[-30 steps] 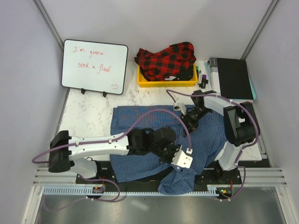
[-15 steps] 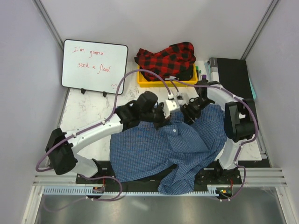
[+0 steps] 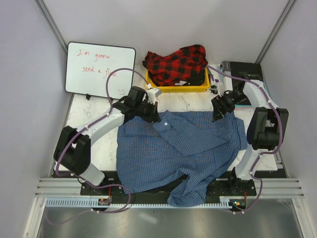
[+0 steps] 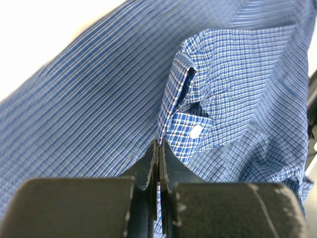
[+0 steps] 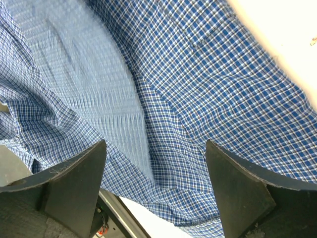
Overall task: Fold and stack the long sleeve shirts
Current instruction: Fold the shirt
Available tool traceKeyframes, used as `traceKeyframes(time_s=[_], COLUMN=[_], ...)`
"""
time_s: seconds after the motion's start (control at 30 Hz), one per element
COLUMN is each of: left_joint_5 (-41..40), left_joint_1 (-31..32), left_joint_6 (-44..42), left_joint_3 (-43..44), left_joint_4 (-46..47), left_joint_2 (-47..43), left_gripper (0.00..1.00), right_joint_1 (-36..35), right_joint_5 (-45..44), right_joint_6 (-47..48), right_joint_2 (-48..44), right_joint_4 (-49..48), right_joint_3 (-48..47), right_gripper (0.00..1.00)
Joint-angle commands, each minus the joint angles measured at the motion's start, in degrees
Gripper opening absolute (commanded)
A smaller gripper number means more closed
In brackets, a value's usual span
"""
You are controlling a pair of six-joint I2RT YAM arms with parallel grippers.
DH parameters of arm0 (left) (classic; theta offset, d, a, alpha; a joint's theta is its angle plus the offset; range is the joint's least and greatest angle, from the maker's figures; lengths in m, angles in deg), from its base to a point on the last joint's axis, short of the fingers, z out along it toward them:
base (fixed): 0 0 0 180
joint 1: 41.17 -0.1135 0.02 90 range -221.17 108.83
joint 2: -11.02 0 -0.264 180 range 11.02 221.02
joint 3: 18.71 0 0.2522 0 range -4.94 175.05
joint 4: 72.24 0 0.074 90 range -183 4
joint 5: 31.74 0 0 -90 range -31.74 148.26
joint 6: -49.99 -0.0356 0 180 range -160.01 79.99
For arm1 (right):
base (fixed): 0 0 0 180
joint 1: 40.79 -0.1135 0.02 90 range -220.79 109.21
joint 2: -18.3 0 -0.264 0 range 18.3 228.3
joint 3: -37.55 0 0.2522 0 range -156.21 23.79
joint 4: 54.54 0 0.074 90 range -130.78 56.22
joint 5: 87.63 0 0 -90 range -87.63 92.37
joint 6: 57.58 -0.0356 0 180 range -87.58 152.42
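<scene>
While the left gripper (image 3: 152,112) is over the far part of the blue checked shirt (image 3: 173,153), its fingers are pressed together on a thin edge of that cloth; in the left wrist view the fabric runs straight into the seam between the two black fingers (image 4: 143,171). Just past the tips sits a folded-over flap (image 4: 185,126) with a white button (image 4: 196,131). That button also shows from above (image 3: 167,121).

Right gripper (image 3: 217,112) is above the shirt's far-right edge, fingers spread wide – nothing between them. The right wrist view shows only checked cloth (image 5: 163,99) below the gap, apart from both fingers (image 5: 74,183).

Blue shirt lies spread across the marble table (image 3: 94,124) between the two arms, rumpled. One bunched part hangs over the near edge (image 3: 188,194).

Red-and-black plaid shirt (image 3: 176,63) is heaped in the yellow bin (image 3: 176,89) at the far side – well apart from the blue one, untouched by either gripper. Whiteboard (image 3: 99,69) with red handwriting stands left of the bin.
</scene>
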Motion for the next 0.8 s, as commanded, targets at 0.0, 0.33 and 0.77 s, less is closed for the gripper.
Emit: traceKeyframes(time_s=[0.0, 0.33, 0.77], left_joint_5=[2.14, -0.93, -3.31], left_joint_1=[-5.06, -11.74, -15.61], left_joint_6=[9.37, 16.94, 21.86], left_joint_3=[-3.14, -11.13, -17.29], left_joint_4=[0.25, 1.91, 2.27], left_joint_2=[0.15, -1.6, -5.11], left_gripper=[0.02, 0.02, 0.05], right_joint_1=[0.25, 0.26, 0.17], right_joint_5=[-0.59, -1.02, -1.64], right_joint_6=[2.38, 2.12, 0.8], right_joint_2=[-0.11, 0.51, 0.69], right_joint_4=[2.15, 1.53, 0.04], right_joint_3=[-1.29, -2.17, -2.0], right_gripper=[0.88, 0.87, 0.85])
